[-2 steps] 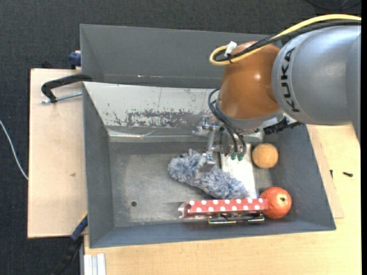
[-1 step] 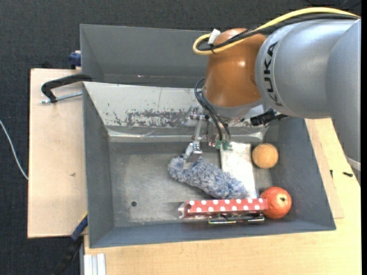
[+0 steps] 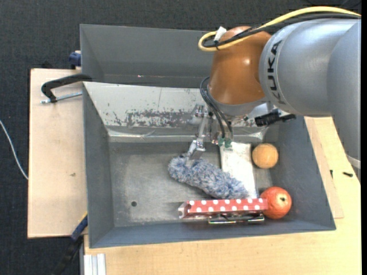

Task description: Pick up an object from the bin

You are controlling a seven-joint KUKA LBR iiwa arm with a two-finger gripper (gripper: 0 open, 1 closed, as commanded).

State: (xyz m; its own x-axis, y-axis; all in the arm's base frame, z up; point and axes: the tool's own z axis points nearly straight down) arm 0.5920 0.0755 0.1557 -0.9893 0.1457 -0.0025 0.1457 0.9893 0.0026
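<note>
Hanging with gripper (image 3: 210, 146) spread apart just over the back end of the fuzzy blue cloth (image 3: 205, 177), grasping nothing, perhaps grazing its fibres. Picked nothing yet; by the look of it, left to do: closing on the cloth, lifting clear. Right of the cloth: white packet (image 3: 239, 165), orange (image 3: 265, 156), apple (image 3: 277, 202).

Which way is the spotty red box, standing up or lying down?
Lying down: the spotty red box stretches long along the bin floor.
</note>
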